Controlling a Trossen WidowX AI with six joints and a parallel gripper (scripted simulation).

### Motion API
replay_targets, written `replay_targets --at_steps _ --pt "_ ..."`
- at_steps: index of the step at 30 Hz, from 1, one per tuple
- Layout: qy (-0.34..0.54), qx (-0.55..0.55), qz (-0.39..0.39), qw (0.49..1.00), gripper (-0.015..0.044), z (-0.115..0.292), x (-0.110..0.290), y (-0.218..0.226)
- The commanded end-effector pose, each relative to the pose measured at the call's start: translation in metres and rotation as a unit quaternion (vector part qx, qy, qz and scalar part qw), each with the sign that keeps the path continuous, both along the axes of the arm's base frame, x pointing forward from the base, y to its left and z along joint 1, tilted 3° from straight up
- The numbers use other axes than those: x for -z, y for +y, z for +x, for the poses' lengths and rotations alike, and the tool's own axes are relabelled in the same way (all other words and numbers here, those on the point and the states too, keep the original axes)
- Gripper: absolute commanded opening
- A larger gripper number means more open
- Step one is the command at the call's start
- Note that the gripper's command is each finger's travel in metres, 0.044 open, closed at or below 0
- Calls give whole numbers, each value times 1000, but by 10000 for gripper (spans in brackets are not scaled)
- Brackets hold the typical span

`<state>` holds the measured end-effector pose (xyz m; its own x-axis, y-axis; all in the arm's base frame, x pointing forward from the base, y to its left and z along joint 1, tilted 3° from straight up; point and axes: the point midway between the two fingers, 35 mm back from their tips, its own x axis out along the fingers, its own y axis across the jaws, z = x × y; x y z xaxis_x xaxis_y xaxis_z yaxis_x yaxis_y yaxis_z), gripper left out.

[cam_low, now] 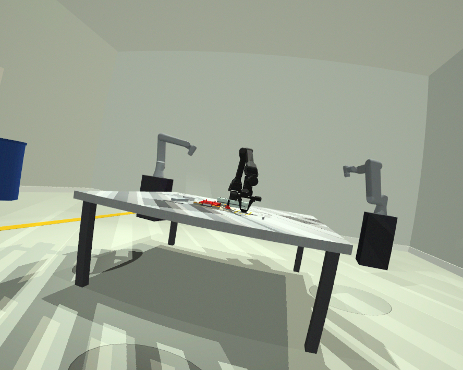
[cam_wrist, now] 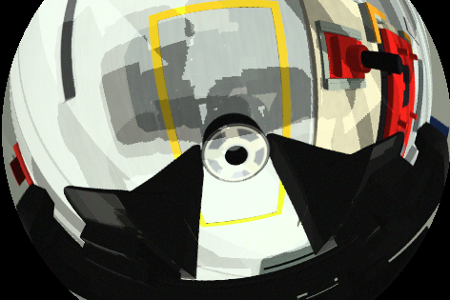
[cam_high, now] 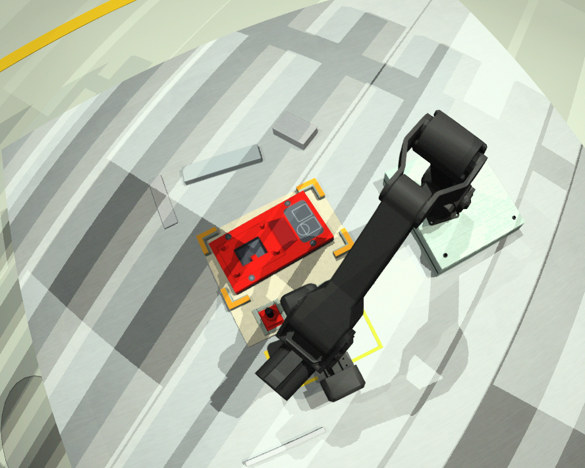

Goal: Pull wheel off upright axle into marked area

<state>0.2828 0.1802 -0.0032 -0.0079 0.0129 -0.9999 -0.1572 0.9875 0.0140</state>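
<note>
My gripper (cam_wrist: 235,146) (cam_low: 243,209) is shut on the wheel (cam_wrist: 235,156), a pale grey disc with a dark centre hole. In the wrist view the wheel hangs over the yellow outlined marked area (cam_wrist: 164,72) (cam_high: 375,332), near its lower part. The black upright axle (cam_high: 269,314) (cam_wrist: 381,61) stands bare on its small red base, to the side of the marked area. In the top view the arm hides the wheel and the fingers. I cannot tell if the wheel touches the table.
A red plate (cam_high: 270,240) with orange corner brackets lies on a beige mat (cam_high: 255,329) behind the axle. Grey blocks (cam_high: 221,163) (cam_high: 294,129) and thin strips (cam_high: 163,201) (cam_high: 284,445) lie around. The arm's base plate (cam_high: 476,236) is at the right.
</note>
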Motion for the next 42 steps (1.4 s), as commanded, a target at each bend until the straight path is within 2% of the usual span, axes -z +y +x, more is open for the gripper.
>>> replay_targets --at_steps 1,6,17,18,24,28,29,33,39,42 --pt "4 2 0 1000 0 -2 6 0" --pt "4 2 0 1000 0 -2 6 0" --pt "-1 0 1 1000 289 0 0 0" --pt "-1 0 1 1000 300 1 -4 0" --pt "4 2 0 1000 300 1 -55 0" --pt "4 2 0 1000 300 1 -57 -1" --pt "0 2 0 1000 326 2 -50 0" --pt "2 2 0 1000 431 -21 -72 -16" --pt "7 2 -2 1000 440 -67 -101 -45" --pt "7 2 -2 1000 440 -72 -103 -48"
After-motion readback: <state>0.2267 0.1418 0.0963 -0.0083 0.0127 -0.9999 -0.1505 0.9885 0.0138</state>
